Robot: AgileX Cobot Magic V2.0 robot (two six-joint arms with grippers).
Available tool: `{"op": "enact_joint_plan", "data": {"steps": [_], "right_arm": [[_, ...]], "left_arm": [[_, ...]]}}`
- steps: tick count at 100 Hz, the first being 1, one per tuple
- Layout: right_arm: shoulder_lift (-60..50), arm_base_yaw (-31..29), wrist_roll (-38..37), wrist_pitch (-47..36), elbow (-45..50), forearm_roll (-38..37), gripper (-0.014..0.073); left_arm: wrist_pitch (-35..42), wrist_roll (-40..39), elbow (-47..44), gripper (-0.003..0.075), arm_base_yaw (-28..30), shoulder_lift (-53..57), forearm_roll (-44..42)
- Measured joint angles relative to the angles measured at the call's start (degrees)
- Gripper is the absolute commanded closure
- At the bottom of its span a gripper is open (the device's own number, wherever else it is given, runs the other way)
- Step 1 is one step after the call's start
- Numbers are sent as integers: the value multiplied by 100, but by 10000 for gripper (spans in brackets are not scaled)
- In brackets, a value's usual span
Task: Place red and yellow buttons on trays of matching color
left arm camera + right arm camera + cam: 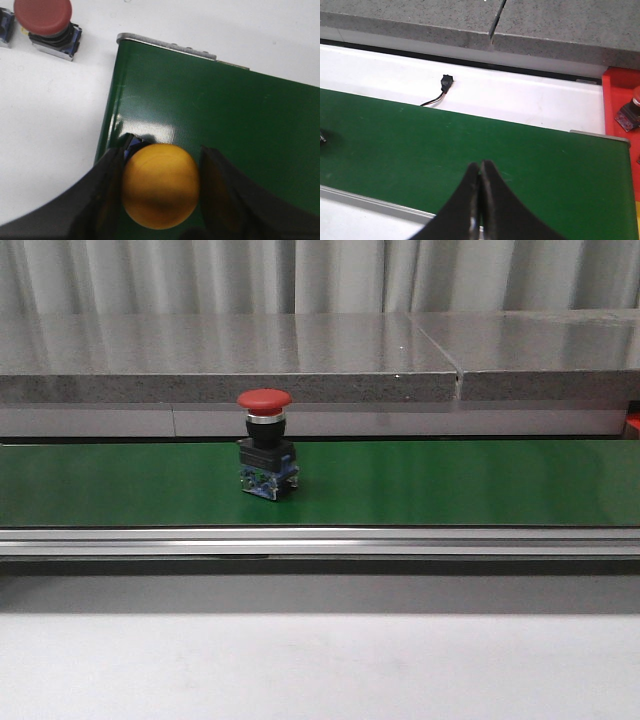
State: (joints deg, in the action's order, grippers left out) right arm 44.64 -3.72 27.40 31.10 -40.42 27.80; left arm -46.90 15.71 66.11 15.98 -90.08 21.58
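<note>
Even bright overhead light, soft glare on the grey stone ledge [300, 350], sheen on the green belt [210, 110] near its corner, blurred yellow button [160, 185] and fingers [107, 200] close to lens.

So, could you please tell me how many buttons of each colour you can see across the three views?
Red buttons: 3
Yellow button: 1
Total: 4
A further piece at the edge of the left wrist view is cut off, so it is not counted.
</note>
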Motion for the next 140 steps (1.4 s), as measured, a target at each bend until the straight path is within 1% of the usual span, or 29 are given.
{"op": "enact_joint_plan", "data": {"steps": [8,15,22,27,29,30,34,39,42,61,80,93,113,129,140], "right_arm": [[0,0,0,0,0,0,660],[0,0,-11,0,0,0,660],[0,0,-11,0,0,0,660],[0,0,-11,0,0,0,660],[0,0,-11,0,0,0,660],[0,0,-11,0,0,0,660],[0,0,-11,0,0,0,660],[0,0,-11,0,0,0,660],[0,0,-11,0,0,0,660],[0,0,-3,0,0,0,660],[0,0,-3,0,0,0,660],[0,0,-3,0,0,0,660],[0,0,-3,0,0,0,660],[0,0,-3,0,0,0,660],[0,0,-3,0,0,0,660]], "left_arm": [[10,0,0,581,-23,-13,56],[-4,0,0,514,-23,-24,90],[-33,0,0,391,-23,-24,126],[-45,0,0,265,-23,-24,127],[-45,0,0,233,-23,-24,127],[-45,0,0,203,-23,-24,127],[-45,12,0,122,-23,-36,76],[-45,12,0,55,-23,-60,47],[-45,12,0,35,-23,-60,38],[-62,128,147,30,-23,-60,138],[-203,716,359,30,-23,25,818],[-262,949,395,30,-23,271,1055],[-285,1228,382,30,-23,970,1254],[-195,1701,68,30,-23,1843,1686],[36,1886,-290,30,-23,2504,1812]]}}
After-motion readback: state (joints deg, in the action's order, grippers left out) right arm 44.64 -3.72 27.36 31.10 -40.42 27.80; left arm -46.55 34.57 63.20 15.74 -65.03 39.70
